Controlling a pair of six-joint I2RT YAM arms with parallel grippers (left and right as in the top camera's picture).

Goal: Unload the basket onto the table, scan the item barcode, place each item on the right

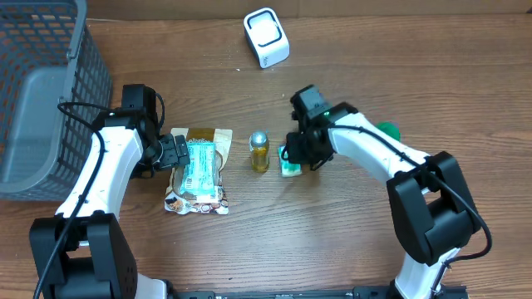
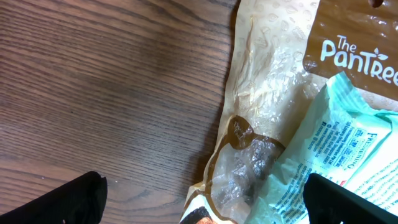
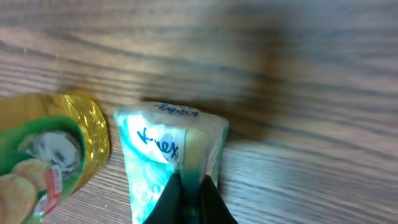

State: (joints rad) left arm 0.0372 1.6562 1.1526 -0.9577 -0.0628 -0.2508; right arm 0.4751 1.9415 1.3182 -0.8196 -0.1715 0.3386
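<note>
A small teal-and-white tissue pack (image 1: 290, 167) lies on the wooden table next to a silver-capped golden bottle. My right gripper (image 1: 298, 154) is shut on the pack's edge; in the right wrist view both black fingers (image 3: 171, 202) pinch a teal fold of the tissue pack (image 3: 161, 146). A white barcode scanner (image 1: 266, 37) stands at the back of the table. My left gripper (image 1: 178, 154) is open over a brown snack pouch (image 1: 198, 170) with a teal packet (image 1: 199, 162) lying on it. In the left wrist view its gripper (image 2: 205, 205) straddles the brown snack pouch (image 2: 267, 81) edge.
A grey mesh basket (image 1: 41, 91) fills the far left. The golden bottle (image 3: 56, 155) sits just left of the tissue pack. A green object (image 1: 387, 130) shows behind the right arm.
</note>
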